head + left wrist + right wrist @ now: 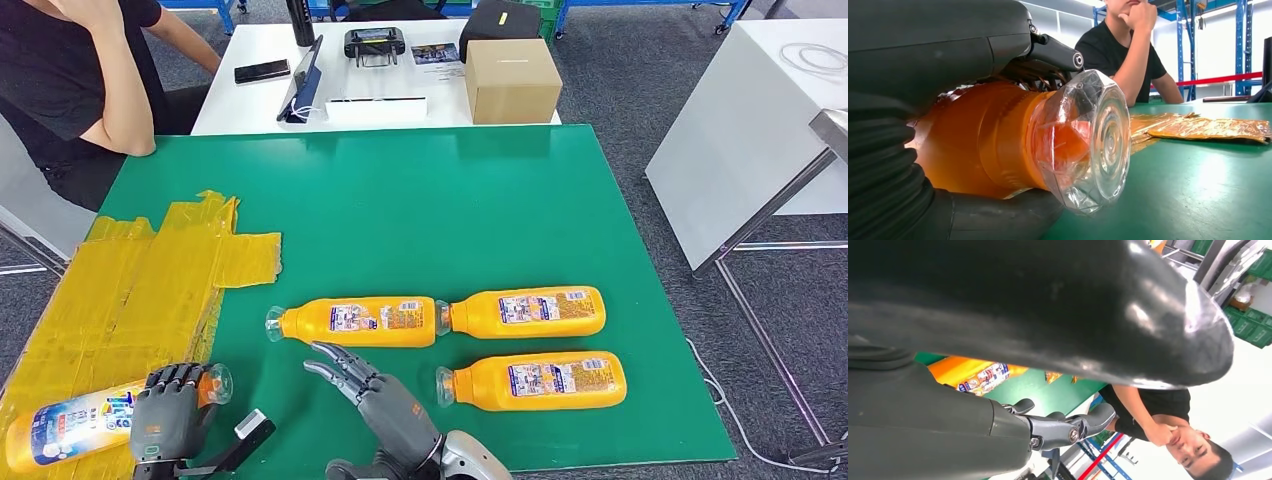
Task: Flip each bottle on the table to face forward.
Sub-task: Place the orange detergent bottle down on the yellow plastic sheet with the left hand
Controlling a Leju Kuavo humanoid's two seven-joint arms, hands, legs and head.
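Our left hand (pixel 168 412) grips a bottle (pixel 75 425) near its clear cap (pixel 1088 142); our right hand (pixel 370 385) hovers empty, fingers spread. Twisting carelessly, we might let the slick bottle slip.

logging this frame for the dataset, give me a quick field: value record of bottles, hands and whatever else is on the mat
surface: green mat
bottles: four orange, three lying flat
held bottle: just above yellow sheet, label up, clear cap toward mat centre
left hand: grips held bottle near the cap
right hand: holds nothing, fingers spread, just short of left bottle
other bottles: top right, bottom right, caps pointing left
person: seated at far left corner
behind mat: white table with box
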